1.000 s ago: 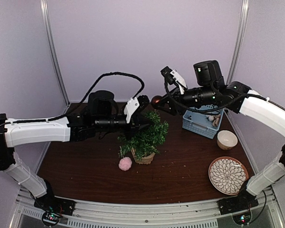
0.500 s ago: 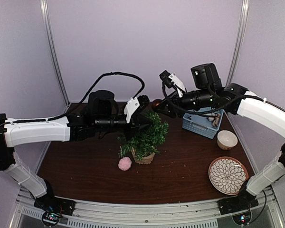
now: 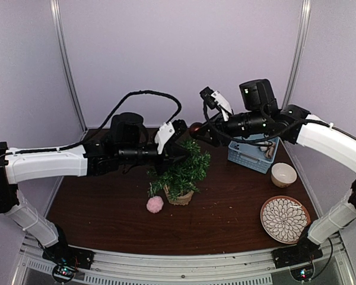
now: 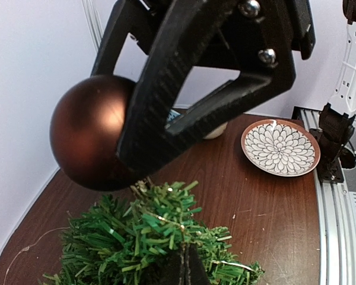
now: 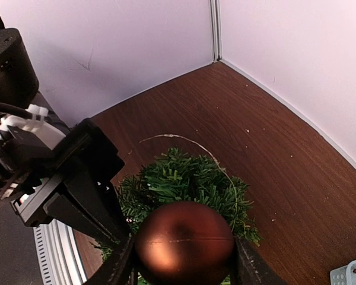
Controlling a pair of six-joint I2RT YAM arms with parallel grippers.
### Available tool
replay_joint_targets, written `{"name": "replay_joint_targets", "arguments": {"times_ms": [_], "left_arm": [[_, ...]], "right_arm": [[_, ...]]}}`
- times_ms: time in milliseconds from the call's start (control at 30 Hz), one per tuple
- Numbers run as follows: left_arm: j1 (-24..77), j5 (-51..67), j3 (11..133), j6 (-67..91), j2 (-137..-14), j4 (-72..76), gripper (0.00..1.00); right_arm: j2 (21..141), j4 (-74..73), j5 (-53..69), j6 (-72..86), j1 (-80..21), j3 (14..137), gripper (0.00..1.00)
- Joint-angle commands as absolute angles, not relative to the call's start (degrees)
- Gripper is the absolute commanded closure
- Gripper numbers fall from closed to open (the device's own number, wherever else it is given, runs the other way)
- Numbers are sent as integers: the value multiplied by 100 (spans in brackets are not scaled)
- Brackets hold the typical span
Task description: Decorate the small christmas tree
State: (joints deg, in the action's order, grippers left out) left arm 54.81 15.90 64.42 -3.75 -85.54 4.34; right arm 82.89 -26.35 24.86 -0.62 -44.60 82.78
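**Right arm dips the bauble toward the treetop**

Since a second ago the right arm has eased down and in, bringing its brown bauble [image 3: 194, 127] closer to the tree's crown. The pink pompom [image 3: 155, 204] has also slid a touch to the left.

That pompom lies on the bench [image 3: 225, 202] just beside the pot. A flower-patterned plate [image 3: 284, 219] sits well apart to the right.

Behind the pompom, mid-bench, stands the small christmas tree [image 3: 181, 169], upright in its tan pot. I judge it light and top-heavy. Its needle branches are soft and springy, so they will give under a push and the pot could tip or skate. The firm places to hold are the pot or the central stem, not the branch tips.

A cream bowl [image 3: 283, 174] and then a blue basket [image 3: 252, 153] lie further back on the right.

At the crown, the left gripper [image 4: 184, 268] has its jaws closed together with the tips buried in the needles. Whether they nip a twig I cannot tell. A thin wire strand [image 5: 190, 142] loops over the foliage.

Farthest back and highest, the right gripper [image 5: 184, 252] clasps the bauble across its middle, jaws about half spread, just above the treetop. The bauble looks smooth, round and light, and probably slippery and brittle.
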Motion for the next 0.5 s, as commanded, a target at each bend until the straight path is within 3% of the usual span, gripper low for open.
{"name": "replay_joint_targets", "arguments": {"times_ms": [0, 467], "left_arm": [[5504, 1773, 6682, -437, -8422, 602, 100], [5540, 1791, 6846, -478, -8433, 444, 100]], "right_arm": [[7937, -2359, 2626, 0, -4447, 8239, 68], [7824, -2366, 2525, 115, -4445, 8076, 68]]}}
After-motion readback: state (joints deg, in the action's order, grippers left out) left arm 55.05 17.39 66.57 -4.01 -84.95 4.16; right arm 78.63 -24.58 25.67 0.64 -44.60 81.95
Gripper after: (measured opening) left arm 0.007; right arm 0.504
